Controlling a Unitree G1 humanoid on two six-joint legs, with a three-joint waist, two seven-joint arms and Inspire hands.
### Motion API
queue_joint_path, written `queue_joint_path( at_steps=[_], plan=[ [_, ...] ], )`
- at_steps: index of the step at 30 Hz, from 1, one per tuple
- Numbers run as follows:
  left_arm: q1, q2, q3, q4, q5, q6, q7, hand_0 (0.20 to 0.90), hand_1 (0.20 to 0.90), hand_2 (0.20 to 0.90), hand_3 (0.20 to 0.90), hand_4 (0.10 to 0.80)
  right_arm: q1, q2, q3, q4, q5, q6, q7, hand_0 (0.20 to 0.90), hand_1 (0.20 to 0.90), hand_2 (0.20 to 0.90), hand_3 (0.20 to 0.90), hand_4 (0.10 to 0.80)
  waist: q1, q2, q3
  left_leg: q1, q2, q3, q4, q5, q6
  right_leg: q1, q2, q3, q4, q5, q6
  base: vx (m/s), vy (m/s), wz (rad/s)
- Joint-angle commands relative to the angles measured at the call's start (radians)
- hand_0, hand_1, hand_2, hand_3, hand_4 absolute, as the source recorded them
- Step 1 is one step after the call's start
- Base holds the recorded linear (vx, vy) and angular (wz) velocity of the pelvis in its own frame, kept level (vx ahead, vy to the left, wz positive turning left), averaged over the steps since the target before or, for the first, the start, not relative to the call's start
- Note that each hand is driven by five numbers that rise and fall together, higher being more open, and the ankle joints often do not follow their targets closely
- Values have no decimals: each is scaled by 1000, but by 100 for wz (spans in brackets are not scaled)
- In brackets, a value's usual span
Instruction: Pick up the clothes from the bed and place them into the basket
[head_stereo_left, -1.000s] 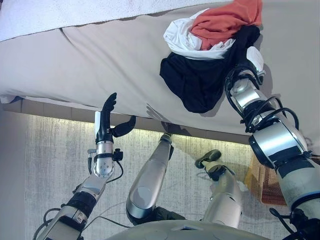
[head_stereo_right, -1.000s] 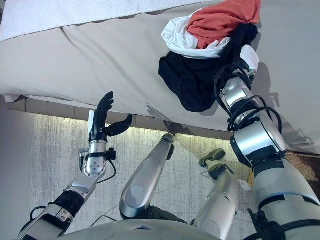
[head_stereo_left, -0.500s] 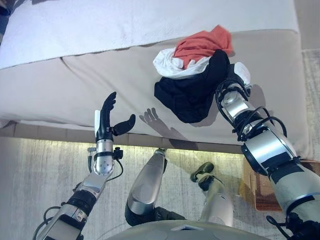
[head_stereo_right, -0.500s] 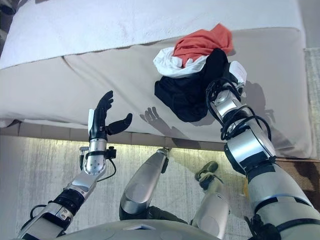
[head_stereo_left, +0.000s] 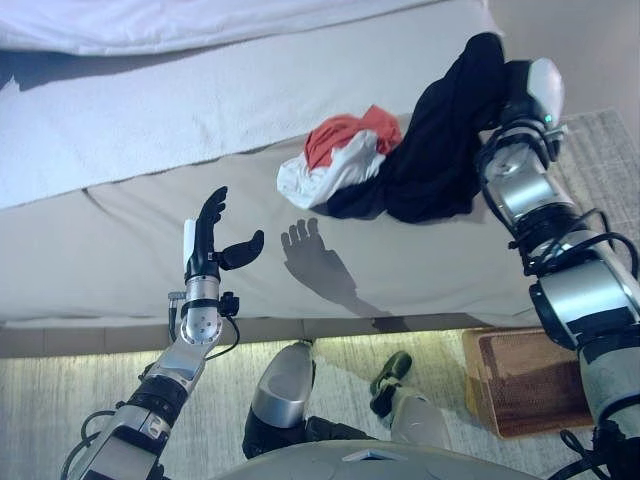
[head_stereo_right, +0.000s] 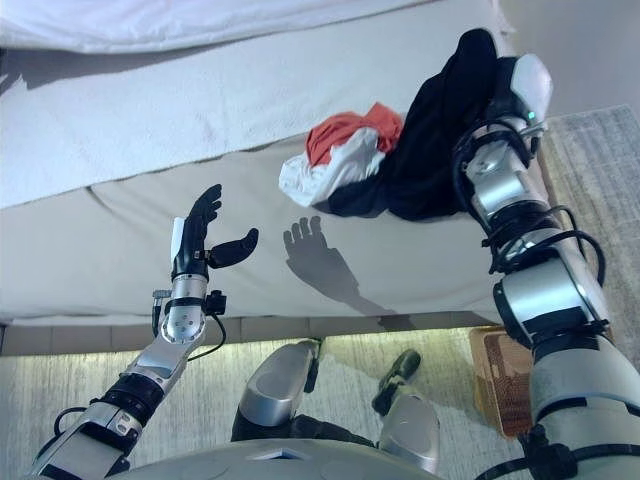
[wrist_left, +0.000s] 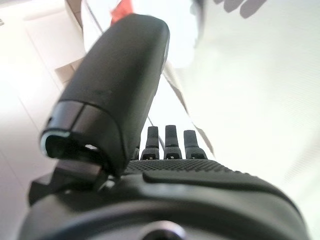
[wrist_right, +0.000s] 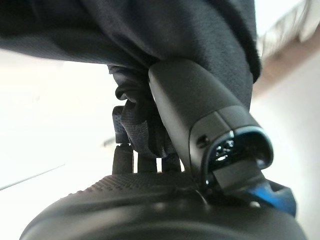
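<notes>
black garment (head_stereo_left: 440, 150) (limp, crumpled), right hand (head_stereo_left: 528, 90) pinching

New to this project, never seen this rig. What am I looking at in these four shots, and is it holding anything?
It is a two-armed humanoid robot standing at a bed. The two wide pictures come from a stereo camera on its head, looking down, so they show one scene. The two close pictures come from cameras on each wrist, looking along that hand.

The right hand has its thumb and fingers closed on a black garment, which it holds lifted off the bed. A red garment and a white garment lie bunched on the mattress beside it. The left hand is open and empty above the bed's near edge. A brown basket sits on the floor at the robot's right.
</notes>
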Motion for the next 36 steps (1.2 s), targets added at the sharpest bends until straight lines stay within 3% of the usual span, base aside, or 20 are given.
queue_joint_path(
  at_steps=[1, 4, 7, 15, 26, 36],
  plan=[
    [45, 29, -47, 17, 10, -60, -5, 900, 900, 900, 900, 800, -69, -61, 58, -68, 8, -109, -112, 300, 300, 300, 200, 100, -18, -57, -279, -14, 74, 56, -32, -44, -37, 9, -52, 53, 23, -48, 56, 62, -35, -10],
    [43, 29, -49, 42, 8, -67, -20, 900, 900, 900, 900, 800, -76, -88, 48, -81, 11, -117, -118, 300, 300, 300, 200, 100, -30, -62, -296, -8, 77, 64, -50, -36, -43, 14, -45, 53, 0, -41, 59, 46, -27, -9],
    [45, 28, -55, 80, 16, -75, -19, 900, 900, 900, 900, 800, -76, -150, 26, -119, 18, -117, -129, 300, 300, 300, 200, 100, -76, -72, -324, 26, 90, 107, -76, -43, -54, 17, -32, 68, -50, -18, 64, 54, -22, -9],
    [35, 29, -42, 110, 28, -81, -2, 900, 900, 900, 900, 800, 50, -229, -56, -205, 25, -87, -116, 300, 300, 300, 200, 100, -170, -75, -337, 62, 113, 189, -80, -65, -59, -9, -6, 145, -54, -19, 59, 36, -21, -35],
    [30, 13, -32, 114, 50, -69, -29, 900, 900, 900, 900, 800, 253, -292, -194, -235, 58, -70, -94, 300, 300, 300, 200, 100, -300, -51, -303, 121, 127, 284, -80, -90, -69, -45, 32, 273, -54, -19, 47, 12, -27, -38],
    [-2, -12, -50, 107, 74, -65, -57, 900, 900, 900, 900, 800, 331, -336, -265, -222, 62, -53, -108, 300, 300, 300, 200, 100, -367, -18, -275, 127, 123, 328, -80, -96, -80, -81, 48, 327, -54, -12, 40, -23, -15, -25]
  ],
)
